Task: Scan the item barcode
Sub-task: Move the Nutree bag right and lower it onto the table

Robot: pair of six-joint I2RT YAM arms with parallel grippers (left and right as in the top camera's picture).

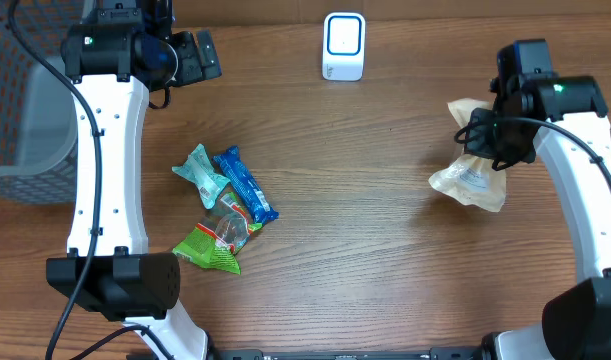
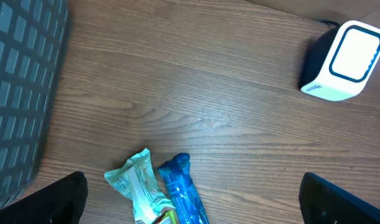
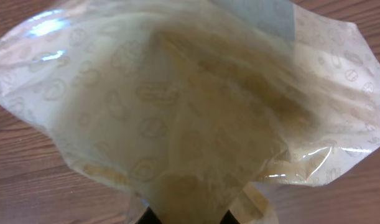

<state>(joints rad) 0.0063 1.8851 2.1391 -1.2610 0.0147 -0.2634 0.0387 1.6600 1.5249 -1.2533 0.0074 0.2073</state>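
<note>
Overhead: the left arm stretches up the left side of the wooden worktop (image 1: 385,260). Its left tool (image 1: 197,56) is spread wide near the far edge, gripping nothing. The right arm bends inward, and the right tool (image 1: 482,136) pinches a tan packet (image 1: 469,178), well apart from the white scanner (image 1: 343,46). Teal (image 1: 202,172), blue (image 1: 245,184) and green (image 1: 217,242) snack packets lie together near a grey mesh basket (image 1: 25,130).

Left wrist: dark fingers (image 2: 59,199) sit at the lower corners.

Right wrist: the translucent packet fills the frame over wood grain.

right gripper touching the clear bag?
Touching. Right wrist view shows the right gripper shut on the bag, film pinched at the frame's bottom edge.
</note>
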